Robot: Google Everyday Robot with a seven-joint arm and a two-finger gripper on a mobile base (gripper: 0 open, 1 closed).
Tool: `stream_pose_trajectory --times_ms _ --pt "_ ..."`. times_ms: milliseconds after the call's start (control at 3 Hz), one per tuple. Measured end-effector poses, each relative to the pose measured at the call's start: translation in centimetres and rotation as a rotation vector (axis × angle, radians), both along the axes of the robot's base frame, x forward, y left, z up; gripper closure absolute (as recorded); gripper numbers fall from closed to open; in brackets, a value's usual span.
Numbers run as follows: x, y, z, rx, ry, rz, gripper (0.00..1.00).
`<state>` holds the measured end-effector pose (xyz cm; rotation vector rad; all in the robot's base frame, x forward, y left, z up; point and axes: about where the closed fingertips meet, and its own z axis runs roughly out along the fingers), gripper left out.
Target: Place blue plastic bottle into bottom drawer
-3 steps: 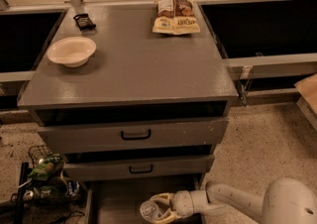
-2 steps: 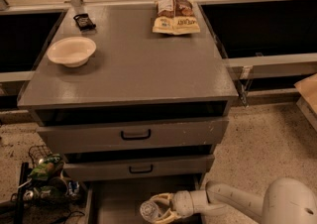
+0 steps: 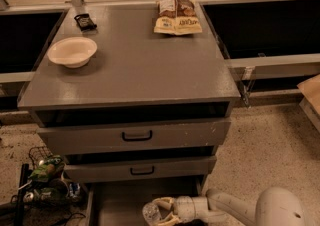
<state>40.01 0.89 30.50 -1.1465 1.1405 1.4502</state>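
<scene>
The bottom drawer (image 3: 122, 200) stands pulled open at the foot of the grey cabinet, its flat grey floor showing. My gripper (image 3: 161, 212) reaches in from the right at the lower edge of the view, over the drawer's front part. Its pale fingers (image 3: 165, 202) are closed around the blue plastic bottle (image 3: 151, 213), a clear bottle whose round end points left. The bottle is over the drawer floor; whether it touches the floor cannot be made out. The white arm (image 3: 235, 209) stretches off to the lower right.
The two upper drawers (image 3: 135, 136) with black handles are shut. On the cabinet top sit a white bowl (image 3: 72, 51), a snack bag (image 3: 177, 16) and a small dark packet (image 3: 85, 21). A wire basket (image 3: 47, 180) of items stands on the floor at left.
</scene>
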Motion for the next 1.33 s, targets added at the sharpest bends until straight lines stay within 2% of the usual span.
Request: stream_pose_trajectory --times_ms 667,1000,1333 --pt "-0.1 -0.2 -0.3 0.019 0.016 -0.008 1.0" --pt "-0.3 0.2 -0.7 -0.044 0.002 -0.019 1.0" --pt "-0.7 -0.2 -2.2 -0.04 0.029 -0.033 1.0"
